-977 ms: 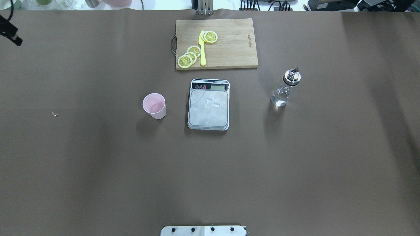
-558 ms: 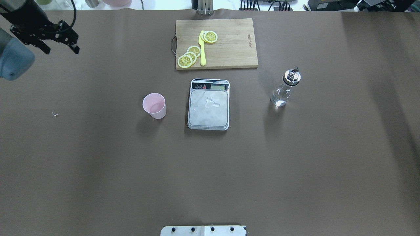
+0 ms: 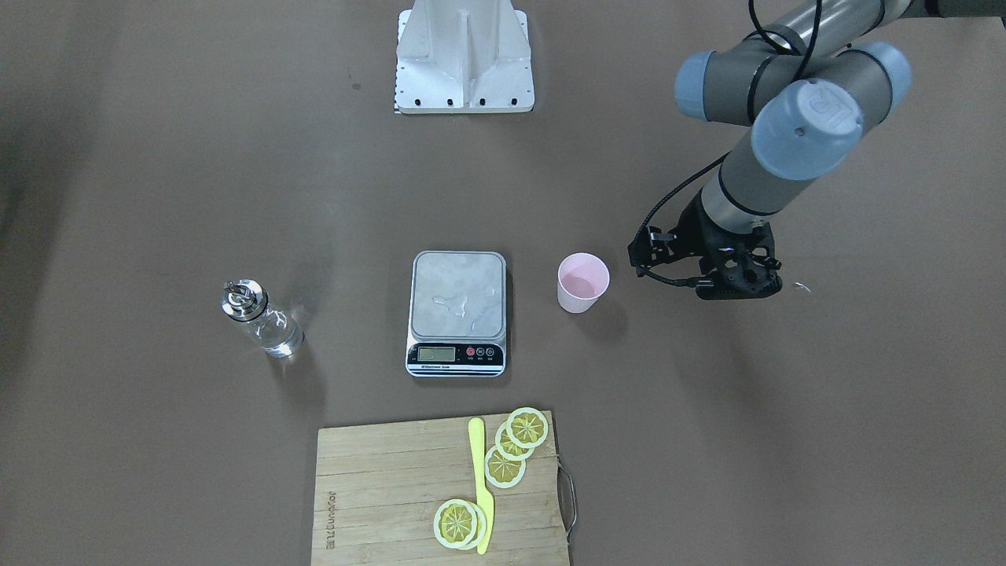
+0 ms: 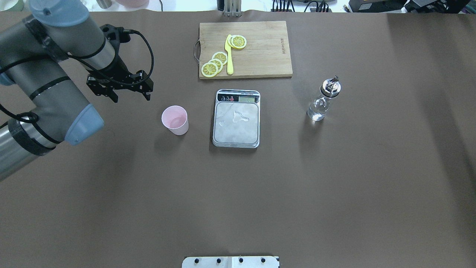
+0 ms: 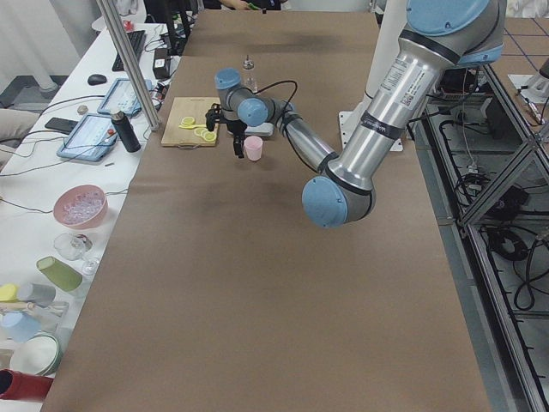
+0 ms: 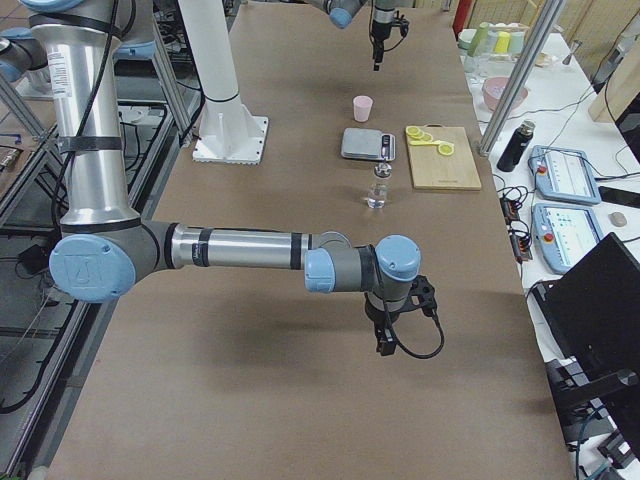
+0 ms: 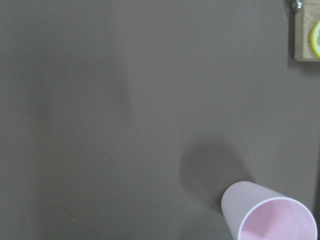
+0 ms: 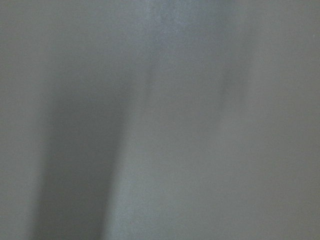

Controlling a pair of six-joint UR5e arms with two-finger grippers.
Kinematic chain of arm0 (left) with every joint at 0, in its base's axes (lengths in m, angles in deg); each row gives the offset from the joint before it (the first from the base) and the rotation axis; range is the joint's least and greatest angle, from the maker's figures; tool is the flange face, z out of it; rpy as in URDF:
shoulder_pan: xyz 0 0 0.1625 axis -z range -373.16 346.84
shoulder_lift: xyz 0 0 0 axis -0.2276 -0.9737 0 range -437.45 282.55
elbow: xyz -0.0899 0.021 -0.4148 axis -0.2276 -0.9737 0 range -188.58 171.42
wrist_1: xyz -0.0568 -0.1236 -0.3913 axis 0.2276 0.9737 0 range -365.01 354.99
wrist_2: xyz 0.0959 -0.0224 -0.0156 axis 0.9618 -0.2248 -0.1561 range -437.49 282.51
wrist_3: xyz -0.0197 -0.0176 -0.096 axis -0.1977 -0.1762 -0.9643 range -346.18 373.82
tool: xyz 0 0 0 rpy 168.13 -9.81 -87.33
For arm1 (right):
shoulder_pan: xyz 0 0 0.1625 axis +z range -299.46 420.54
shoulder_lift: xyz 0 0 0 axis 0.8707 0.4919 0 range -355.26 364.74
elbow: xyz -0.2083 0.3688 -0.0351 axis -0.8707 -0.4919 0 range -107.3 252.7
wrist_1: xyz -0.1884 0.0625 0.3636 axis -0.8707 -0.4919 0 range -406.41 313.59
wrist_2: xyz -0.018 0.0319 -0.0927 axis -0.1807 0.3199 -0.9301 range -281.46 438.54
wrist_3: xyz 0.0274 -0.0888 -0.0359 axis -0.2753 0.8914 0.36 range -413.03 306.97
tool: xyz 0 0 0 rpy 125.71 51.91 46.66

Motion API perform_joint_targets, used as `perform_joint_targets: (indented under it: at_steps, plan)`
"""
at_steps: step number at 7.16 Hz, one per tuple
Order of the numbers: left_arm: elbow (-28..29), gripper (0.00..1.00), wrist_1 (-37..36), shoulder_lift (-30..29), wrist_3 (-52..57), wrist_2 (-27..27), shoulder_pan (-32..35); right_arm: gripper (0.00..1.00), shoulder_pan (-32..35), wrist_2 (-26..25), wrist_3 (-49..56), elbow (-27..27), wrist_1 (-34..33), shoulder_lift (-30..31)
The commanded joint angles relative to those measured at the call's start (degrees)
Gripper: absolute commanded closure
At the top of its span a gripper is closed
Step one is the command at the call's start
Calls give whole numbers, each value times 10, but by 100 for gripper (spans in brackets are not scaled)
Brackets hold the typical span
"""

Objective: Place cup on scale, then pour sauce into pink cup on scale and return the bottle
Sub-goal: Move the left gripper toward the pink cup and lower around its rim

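One pink cup stands upright on the brown worktop, near the scale on its left, apart from it. The bottle stands well to the scale's right. The left tool hovers near the cup, spread and empty. The right tool hangs far off, open.

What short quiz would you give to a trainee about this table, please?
1. True or false: the cup stands on the scale.
2. What lies on the board? A. lemon slices and a knife B. a knife alone C. nothing
3. Is the left gripper open or shut, and what does it hold?
Key: 1. False: it stands on the table, beside the scale. 2. A. 3. Open; nothing.
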State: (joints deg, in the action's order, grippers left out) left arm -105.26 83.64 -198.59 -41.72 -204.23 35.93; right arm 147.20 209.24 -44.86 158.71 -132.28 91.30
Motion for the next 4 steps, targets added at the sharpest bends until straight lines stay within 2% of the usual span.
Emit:
perform_joint_targets:
  at_steps: [1,4]
  plan:
    - [10,0,30,-1,-58,5,-27,0,0,0,0,0,1,1]
    - [58,3,49,-38,-105,7,-30,0,0,-1,1,0,1,3]
